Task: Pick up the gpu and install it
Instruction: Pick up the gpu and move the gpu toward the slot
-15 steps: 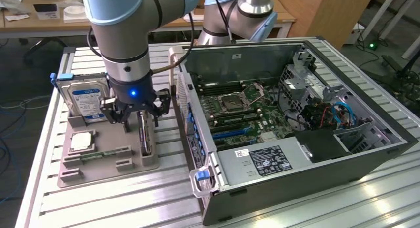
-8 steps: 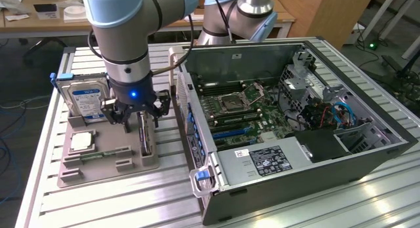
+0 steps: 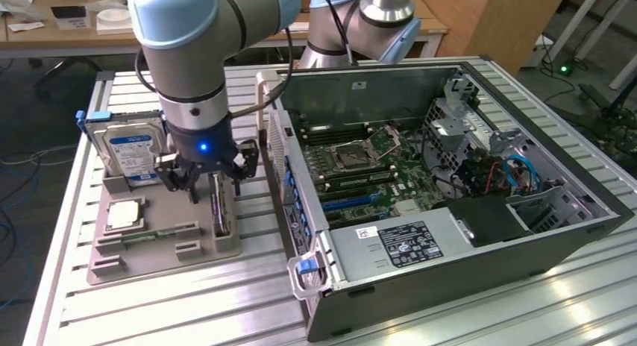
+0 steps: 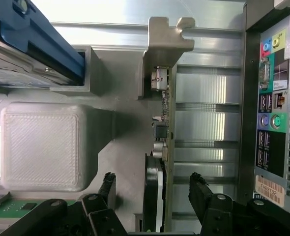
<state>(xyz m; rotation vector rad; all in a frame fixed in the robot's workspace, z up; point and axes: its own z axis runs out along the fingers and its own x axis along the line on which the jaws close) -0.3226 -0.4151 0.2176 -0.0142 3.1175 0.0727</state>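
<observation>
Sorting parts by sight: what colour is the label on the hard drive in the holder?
Blue and white. The label shows best in the exterior view.

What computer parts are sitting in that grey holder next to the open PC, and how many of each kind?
Hard drive: 1
CPU chip: 1
Memory stick: 1
GPU: 1
Total: 4

From where I stand I count one gpu [image 3: 220,212], one hard drive [image 3: 130,148], one processor chip [image 3: 124,213], one memory stick [image 3: 149,235], one grey holder [image 3: 164,262], one open computer case [image 3: 378,92], one table [image 3: 199,305], and one gripper [image 3: 211,186] with two fingers [image 4: 200,191].
</observation>
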